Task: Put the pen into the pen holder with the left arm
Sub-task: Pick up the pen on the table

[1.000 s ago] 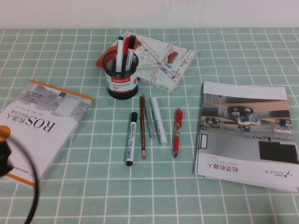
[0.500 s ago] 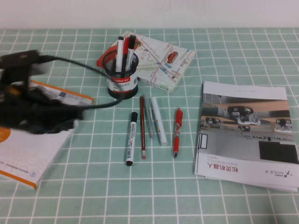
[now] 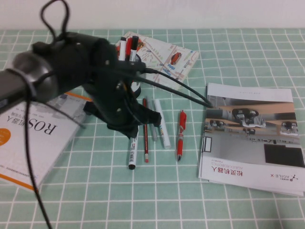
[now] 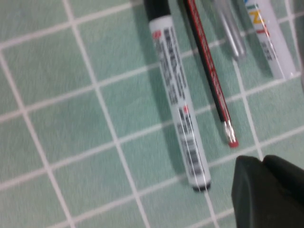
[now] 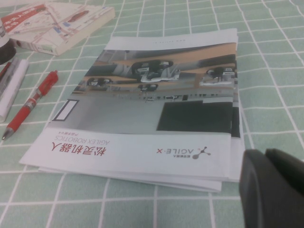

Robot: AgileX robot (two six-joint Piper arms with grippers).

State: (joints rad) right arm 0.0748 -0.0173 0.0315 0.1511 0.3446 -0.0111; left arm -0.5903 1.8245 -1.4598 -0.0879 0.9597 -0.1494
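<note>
High view: mint-green white-gridded tablecloth (image 3: 238, 47), white wall (image 3: 190, 12), closed left pincer (image 3: 127, 128) over pen (image 3: 133, 152).

The pen (image 4: 179, 99), a thick marker with a white printed barrel, black cap and black end, lies flat on the green checked tabletop (image 3: 228, 57), its capped end hidden under the left arm (image 3: 95, 71) in the high view. The pen holder (image 3: 134, 61), a black mesh cup, stands upright behind that arm, mostly hidden, markers poking out.
</note>
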